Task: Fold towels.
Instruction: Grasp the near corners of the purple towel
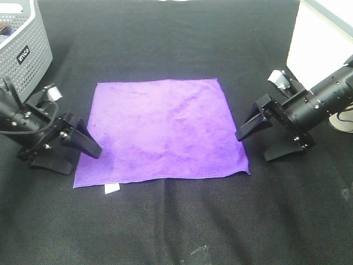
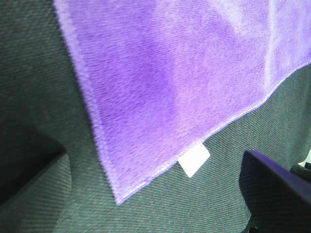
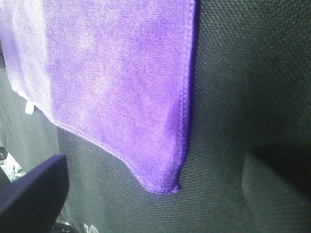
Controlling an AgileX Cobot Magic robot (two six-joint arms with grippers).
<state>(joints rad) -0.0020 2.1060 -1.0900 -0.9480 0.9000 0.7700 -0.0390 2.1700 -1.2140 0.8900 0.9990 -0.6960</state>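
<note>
The purple towel (image 1: 165,130) lies spread flat on the black cloth table (image 1: 182,232), with its small white tag (image 1: 112,189) at the near left corner. My left gripper (image 1: 77,159) is open, low over the towel's near left edge. In the left wrist view the tag (image 2: 194,160) and that corner of the towel (image 2: 160,87) lie between the spread fingers (image 2: 277,189), untouched. My right gripper (image 1: 255,148) is open just off the towel's near right edge. The right wrist view shows that near right corner of the towel (image 3: 121,87) between its fingers (image 3: 34,194), with nothing held.
A grey perforated basket (image 1: 22,44) stands at the back left. A white box (image 1: 320,44) sits at the back right, behind the right arm.
</note>
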